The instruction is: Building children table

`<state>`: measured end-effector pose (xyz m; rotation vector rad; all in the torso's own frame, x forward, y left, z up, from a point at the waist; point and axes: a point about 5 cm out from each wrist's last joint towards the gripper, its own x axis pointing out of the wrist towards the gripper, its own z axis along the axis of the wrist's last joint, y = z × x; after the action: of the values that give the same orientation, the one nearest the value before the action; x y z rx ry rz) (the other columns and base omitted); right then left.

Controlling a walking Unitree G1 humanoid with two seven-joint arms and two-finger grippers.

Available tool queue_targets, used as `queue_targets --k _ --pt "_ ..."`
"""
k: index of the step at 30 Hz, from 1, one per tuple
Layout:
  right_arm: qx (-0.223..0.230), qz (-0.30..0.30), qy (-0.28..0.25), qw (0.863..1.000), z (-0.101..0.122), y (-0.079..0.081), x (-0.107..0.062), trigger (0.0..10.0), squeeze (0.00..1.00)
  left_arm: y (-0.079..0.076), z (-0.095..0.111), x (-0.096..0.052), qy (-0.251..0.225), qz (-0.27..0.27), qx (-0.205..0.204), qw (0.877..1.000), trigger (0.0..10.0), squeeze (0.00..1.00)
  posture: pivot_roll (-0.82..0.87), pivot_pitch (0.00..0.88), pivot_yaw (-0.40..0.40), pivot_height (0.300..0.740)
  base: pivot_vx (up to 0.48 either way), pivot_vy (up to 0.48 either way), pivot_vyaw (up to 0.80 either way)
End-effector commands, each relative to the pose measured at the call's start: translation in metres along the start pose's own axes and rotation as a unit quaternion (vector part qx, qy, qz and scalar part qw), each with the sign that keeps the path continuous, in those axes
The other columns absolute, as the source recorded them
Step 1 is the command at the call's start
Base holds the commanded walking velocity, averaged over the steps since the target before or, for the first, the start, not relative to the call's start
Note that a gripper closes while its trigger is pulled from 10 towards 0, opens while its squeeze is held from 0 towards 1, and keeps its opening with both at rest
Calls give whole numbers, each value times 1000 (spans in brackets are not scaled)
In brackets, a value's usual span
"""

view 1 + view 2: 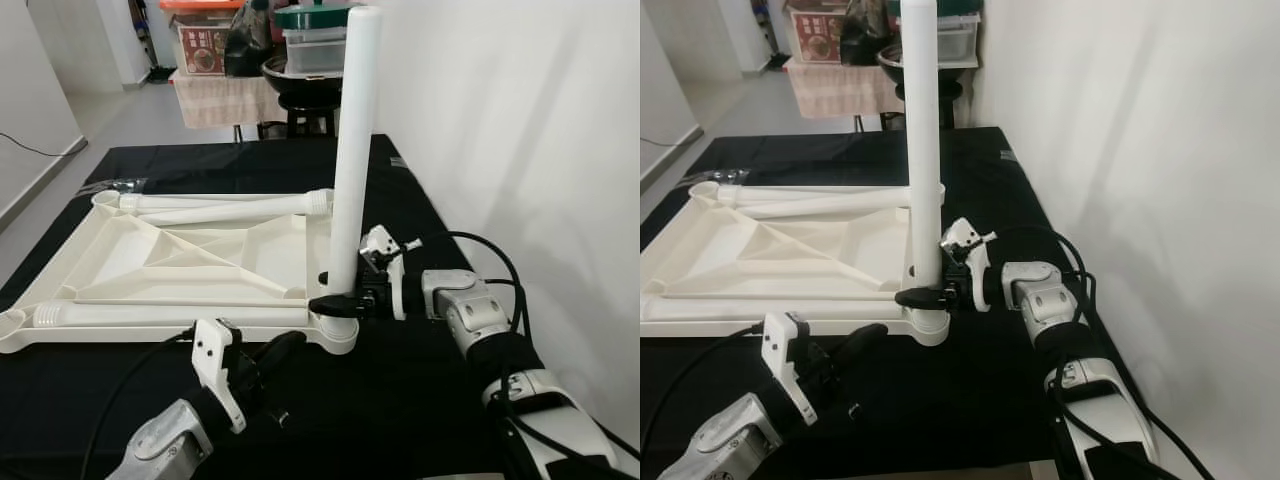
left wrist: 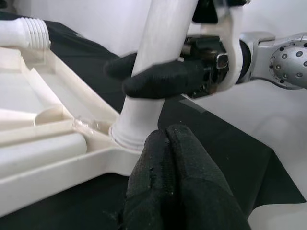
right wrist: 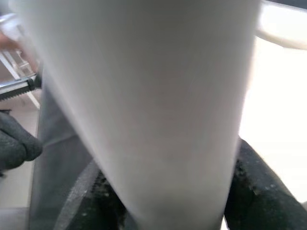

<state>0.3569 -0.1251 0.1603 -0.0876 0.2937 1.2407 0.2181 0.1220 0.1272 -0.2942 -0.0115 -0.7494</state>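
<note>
Underneath everything, a black cloth (image 1: pixel 400 400) covers the work surface, with a white wall (image 1: pixel 520 120) along the robot's right. On the cloth lies the white tabletop (image 1: pixel 200 262), upside down, its ribbed underside facing up. Three loose legs lie flat on it: two (image 1: pixel 225 206) along the far edge, one with its threaded end toward the right, and another (image 1: pixel 140 314) along the near edge. A fourth leg (image 1: pixel 352 150) stands upright in the socket (image 1: pixel 338 328) at the tabletop's near right corner.

The right gripper (image 1: pixel 335 303) reaches in from the right, low on the standing leg just above the socket; its black fingers (image 2: pixel 163 79) are closed around the leg, one on each side, as the right wrist view confirms. The left gripper (image 1: pixel 272 352) hovers over the cloth just in front of the same corner, pointing at the socket; its fingers (image 2: pixel 177 182) are pressed together and hold nothing.

Beyond the cloth, a stool and stacked boxes (image 1: pixel 310 50) stand in the background.
</note>
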Motion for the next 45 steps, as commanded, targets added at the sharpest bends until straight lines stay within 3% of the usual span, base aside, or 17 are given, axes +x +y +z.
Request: queue_targets --k 1,7,11,12,13,15,16,22,23,24,27,28,32,33,34,35,45 --pt "0 23 -16 1000 7 2 4 0 0 -3 2 1 1 -4 2 1000 10000 0 -23 0 -35 740 0 0 0" --pt "-4 20 -16 1000 3 1 1 0 0 -4 2 1 -1 -5 -1 1000 10000 0 -27 0 -39 740 0 0 0" --pt "-24 -98 -7 995 -19 4 1 0 0 -4 2 0 -3 -4 0 1000 10000 0 -30 0 -53 740 0 0 0" --pt "2 -237 -3 971 -30 10 8 0 0 -3 4 -1 -4 -2 2 1000 10000 0 -35 0 -47 740 0 0 0" --pt "2 -237 -3 971 -30 10 8 0 0 -3 4 -1 -4 -2 2 1000 10000 0 -35 0 -47 740 0 0 0" --pt "93 -353 -9 931 -43 47 13 0 0 1 5 -4 -3 2 5 1000 10000 0 -70 0 -21 740 0 0 0" --pt "82 -370 1 925 -45 58 11 0 0 3 5 -4 -3 2 5 1000 10000 0 -78 0 -13 740 0 0 0" --pt "30 -363 7 931 -39 45 10 0 0 5 4 -2 0 0 4 1000 10000 0 -70 0 -10 740 0 0 0" --pt "47 -362 6 931 -38 38 11 7608 0 6 3 -1 2 1 5 1000 10000 0 -62 0 -15 740 0 0 0" --pt "57 -345 0 937 -36 35 15 10000 0 6 2 -1 1 4 6 1000 10000 0 -65 0 -15 740 0 0 0" --pt "58 -321 -5 945 -34 35 19 10000 27 7 2 0 -1 7 7 1000 10000 0 -64 0 -15 740 0 0 0" --pt "53 -288 -24 956 -26 36 23 10000 1000 7 2 0 -2 11 8 1000 10000 0 -60 0 -17 740 0 0 0" --pt "0 -184 -58 981 -6 41 25 10000 1000 6 1 2 -2 9 8 1000 10000 0 -63 0 -14 740 0 0 0" --pt "-27 -148 -61 987 1 44 23 10000 565 6 1 2 0 6 7 1000 10000 0 -63 0 -14 740 0 0 0" --pt "-53 -121 -58 990 5 44 21 10000 565 6 0 3 1 3 6 1000 10000 0 -61 0 -14 740 0 0 0" --pt "-67 -94 -50 992 8 41 18 10000 0 5 0 3 2 0 5 1000 10000 0 -54 0 -16 740 0 0 0" --pt "-68 20 -33 997 18 16 20 10000 0 2 0 2 0 -2 4 1000 10000 0 -35 0 -24 740 0 0 0"
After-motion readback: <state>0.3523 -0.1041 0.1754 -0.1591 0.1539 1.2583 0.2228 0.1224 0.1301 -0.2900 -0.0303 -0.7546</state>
